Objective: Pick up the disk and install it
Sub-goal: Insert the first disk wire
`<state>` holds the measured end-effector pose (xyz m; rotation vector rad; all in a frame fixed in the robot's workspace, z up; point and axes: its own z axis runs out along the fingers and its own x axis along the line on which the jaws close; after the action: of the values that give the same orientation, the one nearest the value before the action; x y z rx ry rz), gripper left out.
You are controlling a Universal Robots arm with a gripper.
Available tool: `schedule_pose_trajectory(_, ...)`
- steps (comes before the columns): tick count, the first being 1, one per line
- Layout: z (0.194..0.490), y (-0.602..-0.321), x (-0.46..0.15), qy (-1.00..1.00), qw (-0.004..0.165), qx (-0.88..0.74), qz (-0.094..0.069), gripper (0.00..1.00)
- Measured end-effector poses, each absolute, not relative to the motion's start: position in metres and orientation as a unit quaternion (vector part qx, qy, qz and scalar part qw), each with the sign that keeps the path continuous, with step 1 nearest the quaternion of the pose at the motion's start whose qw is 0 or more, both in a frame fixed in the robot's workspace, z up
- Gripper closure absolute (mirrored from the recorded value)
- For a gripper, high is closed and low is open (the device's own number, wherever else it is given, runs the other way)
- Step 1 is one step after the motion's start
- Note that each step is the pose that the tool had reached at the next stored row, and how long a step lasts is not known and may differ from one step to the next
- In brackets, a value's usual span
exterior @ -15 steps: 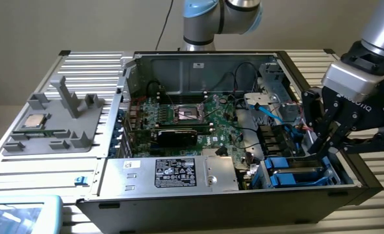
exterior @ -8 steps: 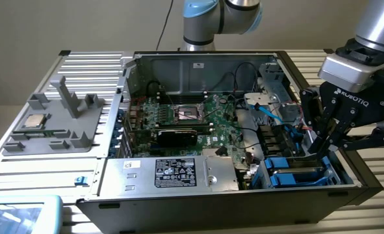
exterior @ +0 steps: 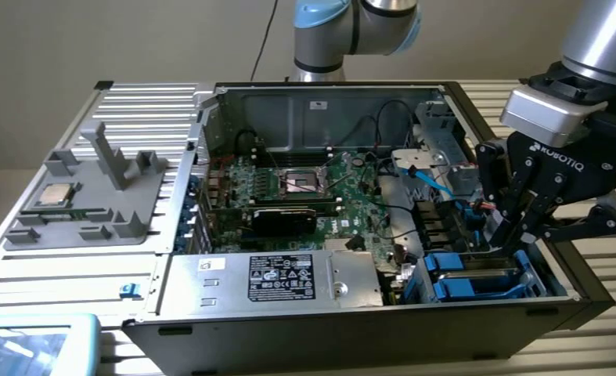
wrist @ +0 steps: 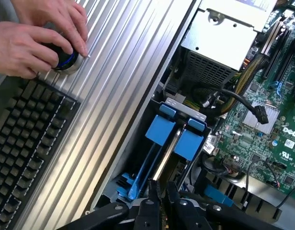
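One gripper (wrist: 162, 191) low inside computer case (exterior: 286, 337), seemingly pinching blue-framed disk (wrist: 168, 147)

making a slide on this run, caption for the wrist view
gripper shut on the disk, edge-on at the blue drive bay of an open computer; a hand rests on a knob by a keyboard

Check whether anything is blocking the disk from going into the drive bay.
Nothing visible does. The gripper holds the disk edge-on, already down in the drive bay; the black cables lie beside it, toward the motherboard.
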<state>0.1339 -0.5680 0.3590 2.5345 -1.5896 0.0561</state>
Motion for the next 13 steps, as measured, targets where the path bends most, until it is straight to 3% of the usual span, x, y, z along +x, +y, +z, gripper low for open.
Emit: schedule_pose_trajectory(13,0.3573,-0.5612,0.1336,-0.549,0.080,0.832,0.021,0.84)
